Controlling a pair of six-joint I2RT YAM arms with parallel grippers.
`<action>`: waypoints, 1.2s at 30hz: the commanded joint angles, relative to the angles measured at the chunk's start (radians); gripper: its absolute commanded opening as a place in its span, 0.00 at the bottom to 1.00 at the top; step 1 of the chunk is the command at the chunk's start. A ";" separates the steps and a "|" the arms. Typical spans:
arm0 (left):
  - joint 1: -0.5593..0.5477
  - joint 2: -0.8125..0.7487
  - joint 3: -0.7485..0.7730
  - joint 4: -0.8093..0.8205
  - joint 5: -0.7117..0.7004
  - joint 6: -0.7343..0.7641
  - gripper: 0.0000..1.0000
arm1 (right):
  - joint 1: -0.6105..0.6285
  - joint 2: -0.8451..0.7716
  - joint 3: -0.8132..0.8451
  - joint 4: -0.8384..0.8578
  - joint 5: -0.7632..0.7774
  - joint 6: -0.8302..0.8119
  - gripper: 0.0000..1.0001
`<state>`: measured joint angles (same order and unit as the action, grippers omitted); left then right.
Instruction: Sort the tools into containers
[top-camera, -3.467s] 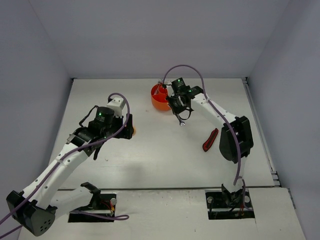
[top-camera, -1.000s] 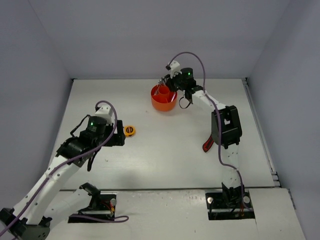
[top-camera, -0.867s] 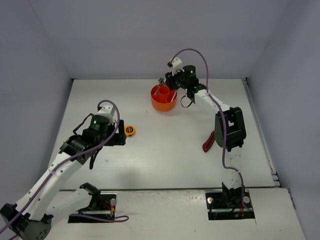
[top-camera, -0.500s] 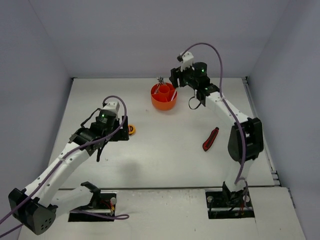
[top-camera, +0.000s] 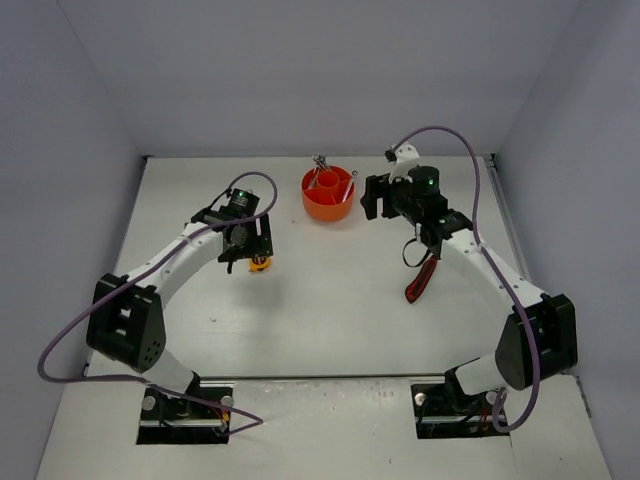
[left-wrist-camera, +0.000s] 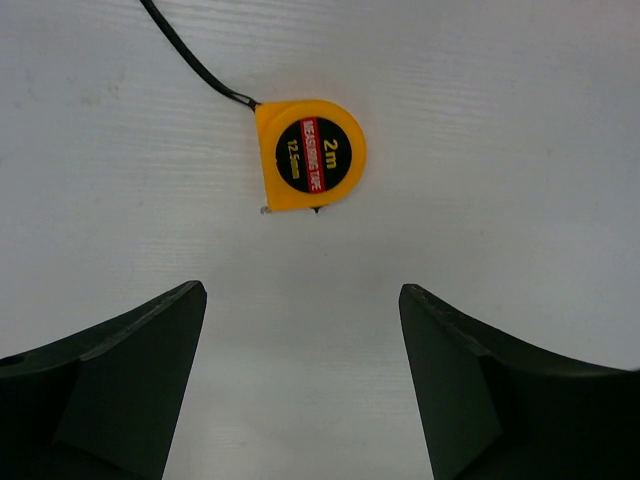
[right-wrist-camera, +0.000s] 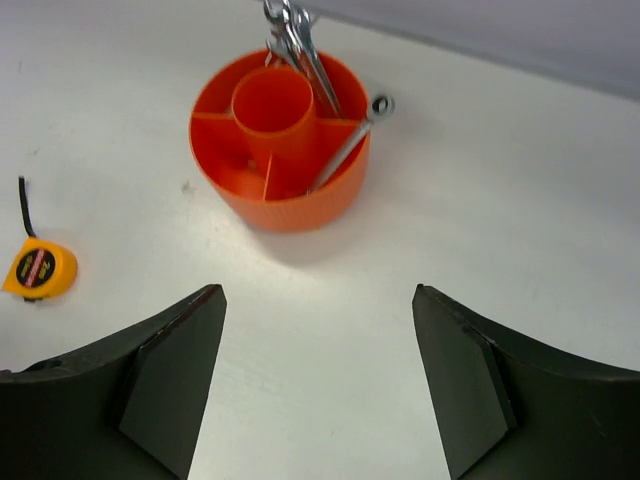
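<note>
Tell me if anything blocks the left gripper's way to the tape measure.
Nothing visible does. The left gripper hangs open, pointed at the tape measure, with only bare table showing between them.

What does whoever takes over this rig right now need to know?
Left claw: open, empty, poised above the tape measure, not touching it.
Right claw: open, empty, facing the orange tub.
Done: silver wrenches stand in the tub's compartments, one leaning over the rim.
Left: the tape measure and the red-black utility knife, both lying on the table outside the tub.
</note>
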<state>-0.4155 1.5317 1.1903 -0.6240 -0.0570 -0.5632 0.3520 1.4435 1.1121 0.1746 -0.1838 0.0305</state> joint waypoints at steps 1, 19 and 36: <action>0.024 0.123 0.110 0.012 0.009 -0.073 0.75 | -0.007 -0.133 -0.091 0.010 0.042 0.057 0.74; 0.044 0.377 0.238 -0.031 -0.029 -0.145 0.75 | -0.010 -0.281 -0.207 -0.041 0.072 0.066 0.75; 0.038 0.407 0.209 -0.028 -0.047 -0.117 0.52 | -0.010 -0.272 -0.184 -0.044 0.011 0.071 0.76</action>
<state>-0.3786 1.9644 1.3972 -0.6362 -0.0750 -0.6884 0.3466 1.1919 0.9066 0.0853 -0.1408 0.0947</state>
